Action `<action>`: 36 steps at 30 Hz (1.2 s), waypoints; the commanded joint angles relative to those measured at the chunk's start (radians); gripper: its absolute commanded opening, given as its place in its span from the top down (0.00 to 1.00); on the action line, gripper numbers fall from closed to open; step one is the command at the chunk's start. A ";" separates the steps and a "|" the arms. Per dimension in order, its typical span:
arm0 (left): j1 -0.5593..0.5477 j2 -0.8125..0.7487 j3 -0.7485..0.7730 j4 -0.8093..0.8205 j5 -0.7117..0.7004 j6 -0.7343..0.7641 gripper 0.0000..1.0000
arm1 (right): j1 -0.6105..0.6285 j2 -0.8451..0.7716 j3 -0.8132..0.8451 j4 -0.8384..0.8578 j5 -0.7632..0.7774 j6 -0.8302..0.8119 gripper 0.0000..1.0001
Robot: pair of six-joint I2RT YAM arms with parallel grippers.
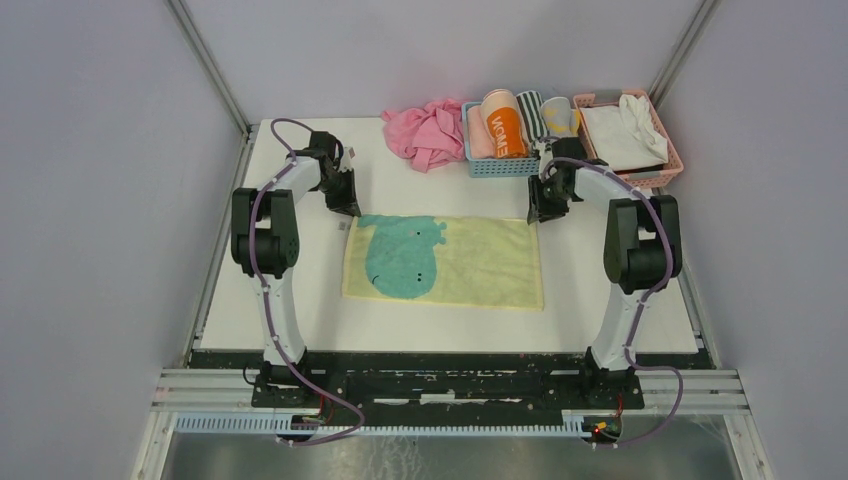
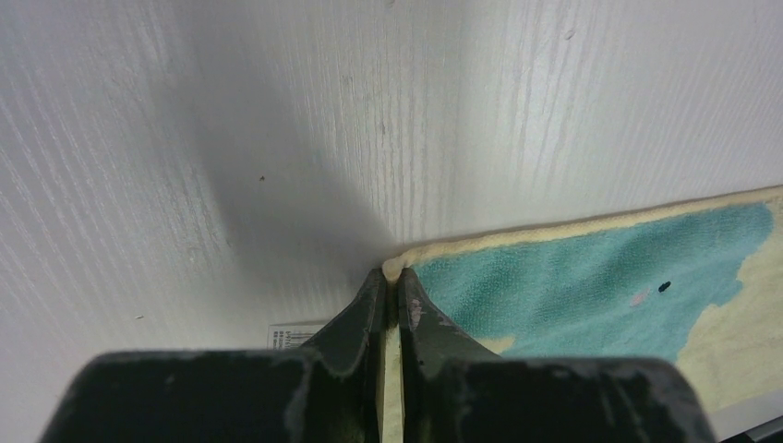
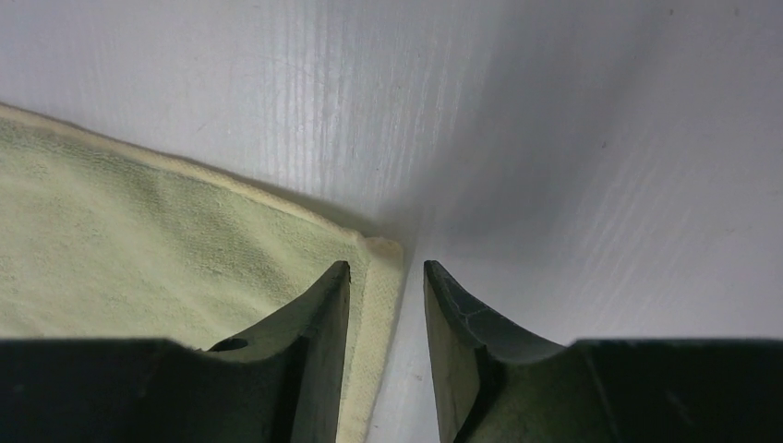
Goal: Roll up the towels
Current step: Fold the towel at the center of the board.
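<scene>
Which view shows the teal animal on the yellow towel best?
Top external: whole teal animal visible on the yellow towel. Left wrist shows part of it; right wrist only the towel's plain corner.

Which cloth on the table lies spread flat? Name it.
The pale yellow towel with the teal animal, spread between both arms; the pink cloth lies crumpled.

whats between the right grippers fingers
In the right wrist view, the corner hem of the yellow towel lies between the open fingers of the right gripper, with bare table beside it.
</scene>
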 commanded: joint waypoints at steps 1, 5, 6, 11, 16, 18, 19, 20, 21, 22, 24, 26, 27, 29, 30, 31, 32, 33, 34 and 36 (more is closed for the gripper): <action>0.006 0.019 0.018 -0.016 0.003 0.061 0.96 | -0.010 0.048 0.063 -0.043 -0.060 -0.046 0.58; 0.006 0.020 0.015 -0.020 0.000 0.062 0.97 | -0.017 0.071 0.073 -0.070 -0.093 -0.068 0.59; 0.007 0.020 0.014 -0.021 0.000 0.062 0.97 | -0.020 0.073 0.070 -0.075 -0.098 -0.074 0.59; 0.006 0.019 0.013 -0.021 0.007 0.063 0.97 | -0.037 0.093 0.064 -0.069 -0.131 -0.100 0.65; 0.005 0.015 0.009 -0.021 0.007 0.066 0.97 | -0.037 0.117 0.083 -0.073 -0.177 -0.120 0.70; 0.006 0.008 0.011 -0.021 0.001 0.066 0.97 | -0.043 0.116 0.090 -0.070 -0.160 -0.118 0.80; 0.007 0.002 0.012 -0.021 -0.005 0.066 0.97 | -0.048 0.109 0.092 -0.067 -0.150 -0.112 0.84; 0.010 -0.007 0.013 -0.020 -0.006 0.066 0.97 | -0.057 0.097 0.092 -0.061 -0.138 -0.103 0.87; 0.014 -0.020 0.013 -0.014 0.000 0.064 0.97 | -0.065 0.084 0.092 -0.051 -0.128 -0.096 0.90; 0.025 -0.038 0.010 0.002 0.012 0.056 0.97 | -0.076 0.070 0.097 -0.047 -0.120 -0.087 0.92; 0.040 -0.055 0.004 0.036 0.039 0.036 0.97 | -0.090 0.045 0.121 -0.050 -0.098 -0.084 0.96; 0.056 -0.070 -0.002 0.073 0.058 0.014 0.97 | -0.099 0.031 0.154 -0.061 -0.088 -0.083 0.98; 0.059 -0.074 0.001 0.087 0.071 0.006 0.97 | -0.101 0.028 0.172 -0.068 -0.082 -0.083 0.99; 0.059 -0.082 0.008 0.107 0.099 -0.002 0.97 | -0.102 0.026 0.209 -0.084 -0.076 -0.088 1.00; 0.060 -0.088 0.007 0.118 0.111 -0.006 0.97 | -0.102 0.025 0.224 -0.091 -0.075 -0.089 1.00; 0.060 -0.096 0.003 0.125 0.118 -0.008 0.97 | -0.102 0.023 0.234 -0.096 -0.074 -0.091 1.00; 0.060 -0.104 -0.001 0.131 0.122 -0.009 0.97 | -0.101 0.020 0.240 -0.103 -0.075 -0.092 1.00; 0.060 -0.112 -0.006 0.134 0.123 -0.010 0.97 | -0.101 0.013 0.241 -0.106 -0.073 -0.093 1.00; 0.060 -0.123 -0.012 0.134 0.125 -0.009 0.97 | -0.101 0.003 0.238 -0.107 -0.075 -0.092 1.00; 0.060 -0.148 -0.033 0.133 0.116 -0.007 0.97 | -0.101 -0.034 0.212 -0.099 -0.083 -0.090 1.00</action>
